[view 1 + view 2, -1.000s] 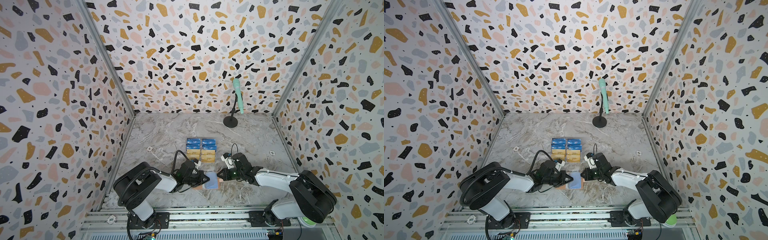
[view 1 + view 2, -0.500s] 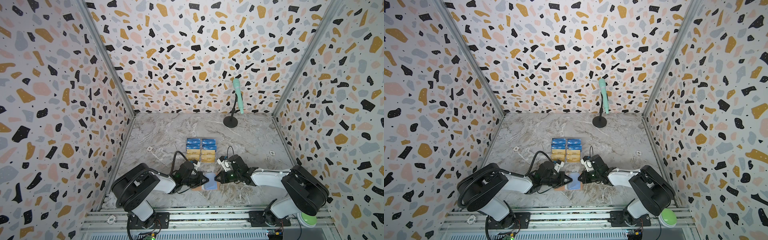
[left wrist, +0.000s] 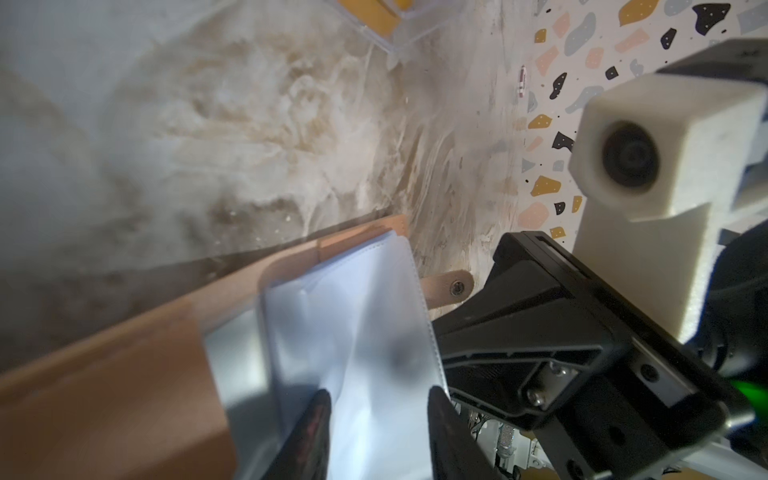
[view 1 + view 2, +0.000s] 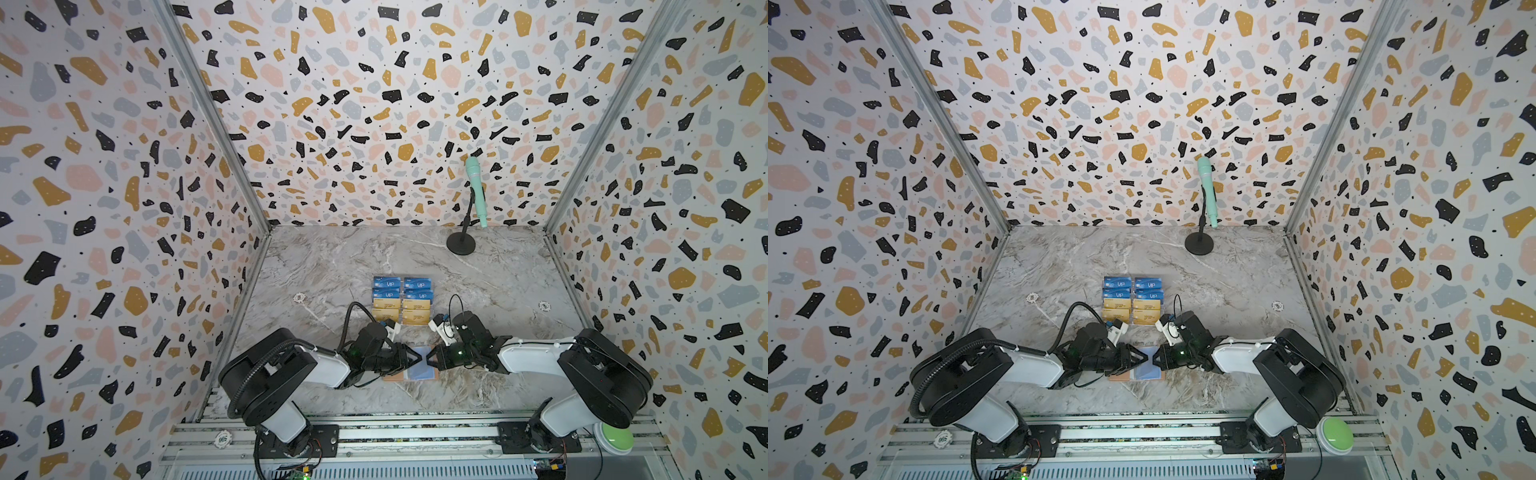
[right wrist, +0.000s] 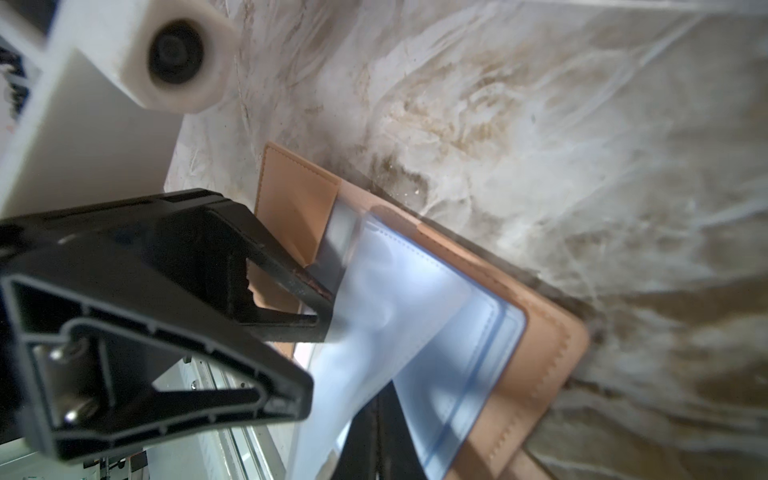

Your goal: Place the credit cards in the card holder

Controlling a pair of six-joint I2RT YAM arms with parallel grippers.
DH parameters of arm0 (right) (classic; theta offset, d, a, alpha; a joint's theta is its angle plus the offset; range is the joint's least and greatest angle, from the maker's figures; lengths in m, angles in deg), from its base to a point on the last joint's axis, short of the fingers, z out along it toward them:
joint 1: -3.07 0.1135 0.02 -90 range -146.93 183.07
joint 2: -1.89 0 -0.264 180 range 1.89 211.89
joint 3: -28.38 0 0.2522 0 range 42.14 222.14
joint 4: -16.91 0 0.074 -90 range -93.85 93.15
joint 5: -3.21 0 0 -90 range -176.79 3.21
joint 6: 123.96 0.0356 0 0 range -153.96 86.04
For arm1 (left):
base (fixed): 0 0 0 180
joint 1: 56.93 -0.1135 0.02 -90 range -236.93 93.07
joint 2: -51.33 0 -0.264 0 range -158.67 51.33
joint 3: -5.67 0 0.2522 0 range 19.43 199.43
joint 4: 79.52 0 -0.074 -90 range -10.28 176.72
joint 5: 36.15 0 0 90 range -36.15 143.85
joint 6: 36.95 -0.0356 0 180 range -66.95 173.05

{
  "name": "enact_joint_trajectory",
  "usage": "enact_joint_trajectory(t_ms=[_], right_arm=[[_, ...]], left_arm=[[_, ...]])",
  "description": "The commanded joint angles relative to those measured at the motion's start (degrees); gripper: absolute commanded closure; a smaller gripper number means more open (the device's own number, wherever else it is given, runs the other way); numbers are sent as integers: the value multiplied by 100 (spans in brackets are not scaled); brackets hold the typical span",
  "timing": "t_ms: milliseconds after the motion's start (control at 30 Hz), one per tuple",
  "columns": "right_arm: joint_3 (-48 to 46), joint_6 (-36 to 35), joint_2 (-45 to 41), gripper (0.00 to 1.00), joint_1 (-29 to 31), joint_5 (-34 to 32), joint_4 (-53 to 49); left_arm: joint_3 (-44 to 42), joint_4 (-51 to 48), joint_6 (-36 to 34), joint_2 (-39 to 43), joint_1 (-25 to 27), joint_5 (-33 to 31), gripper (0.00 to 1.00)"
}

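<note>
The salmon-pink card holder [image 4: 392,376] [image 4: 1119,376] lies open on the marble near the front edge, a clear sleeve [image 3: 353,311] [image 5: 399,299] raised from it. My left gripper [image 4: 415,356] [image 3: 380,415] stands open, its fingertips either side of that sleeve without pinching it. My right gripper [image 4: 430,357] [image 5: 376,432] meets it from the opposite side, shut on the sleeve's edge. Blue and gold credit cards [image 4: 402,299] [image 4: 1133,300] sit in rows just behind both grippers; none is held.
The cards rest in a transparent tiered stand [image 3: 399,45]. A mint microphone on a black stand [image 4: 461,243] is at the back right. A green button [image 4: 615,432] sits by the right arm's base. The side walls are close.
My left gripper has opened and released the sleeve. The right gripper has shifted slightly left, still shut on the sleeve.
</note>
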Motion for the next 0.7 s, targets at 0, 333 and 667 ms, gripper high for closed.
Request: enact_joint_trajectory(t_ms=[0,333,667], right_arm=[[185,22,79,94,35,150,193],[439,-72,299,94,205,364,238],[839,-90,753,94,570,605,357]], left_arm=[[-49,19,-57,209,-29,78,55],[447,-3143,-1253,1389,-96,-589,47],[327,-4095,-1456,2787,-443,-1656,50]])
